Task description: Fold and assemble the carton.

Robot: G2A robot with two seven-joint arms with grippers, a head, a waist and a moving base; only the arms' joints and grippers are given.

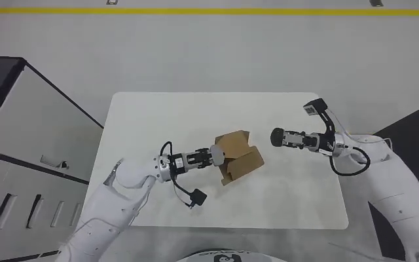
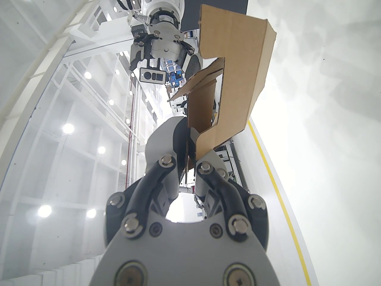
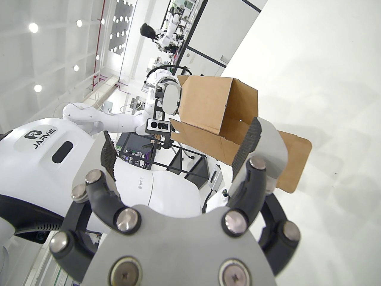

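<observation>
**While the carton is only half formed: quick status**

Since it's only partly opened up, the carton (image 1: pixel 239 156) (image 2: pixel 235 69) (image 3: pixel 208 105) is seen as a brown corrugated sleeve. It's been pulled into a rough tube, and its end flaps are left sticking out loose. It's found near the middle of the table (image 1: pixel 288 196), tilted a bit. Whether it's actually touching the tabletop can't be told.

The table is plain white with rounded corners. It's surrounded by pale grey floor (image 1: pixel 209 59), which is crossed by a yellow line (image 1: pixel 209 10) on the far side. A grey cabinet (image 1: pixel 39 118) with dark edging is parked off the table's left side. Rows of ceiling lights (image 2: pixel 68 128) are picked up in the wrist views.

The left gripper (image 1: pixel 219 157) (image 2: pixel 190 150) is closed right down on an edge of the carton, with the cardboard pinched tight between its fingers (image 2: pixel 160 147).

The right gripper (image 1: pixel 277 137) (image 3: pixel 181 132) is spread wide and nothing is held in it. Its ribbed pads (image 3: pixel 248 141) are pointed at the carton's open end. It's near the carton, but a clear gap between them is shown in the top view.
</observation>
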